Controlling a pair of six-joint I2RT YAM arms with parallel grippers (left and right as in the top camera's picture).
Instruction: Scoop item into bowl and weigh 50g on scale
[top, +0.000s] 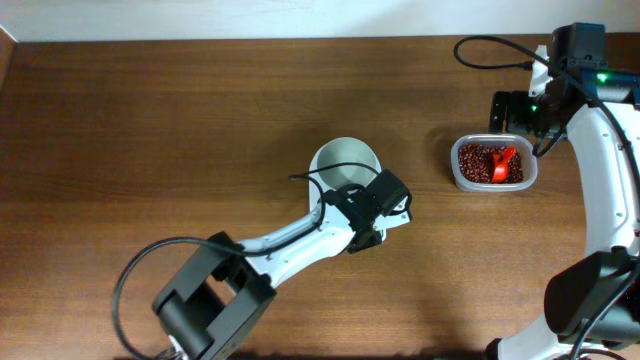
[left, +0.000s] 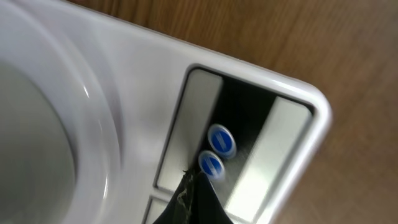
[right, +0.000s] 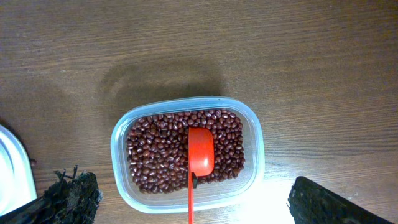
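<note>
Work surface survey: we are recording one brown wooden table (top: 150, 130) carrying two items directly.

We are finding the wood grain running left to right across the whole top, with a pale strip bordering its far edge. Near the centre the white scale (left: 155, 74) is sitting flat on the wood, its rounded corner and its panel with two blue round buttons showing in the left wrist view. Well apart to its right, a clear rounded-rectangular container (right: 119, 152) is resting on the wood. A black cable (top: 490, 39) is looping over the far right corner; we are unable to tell whether it is touching the top.
</note>
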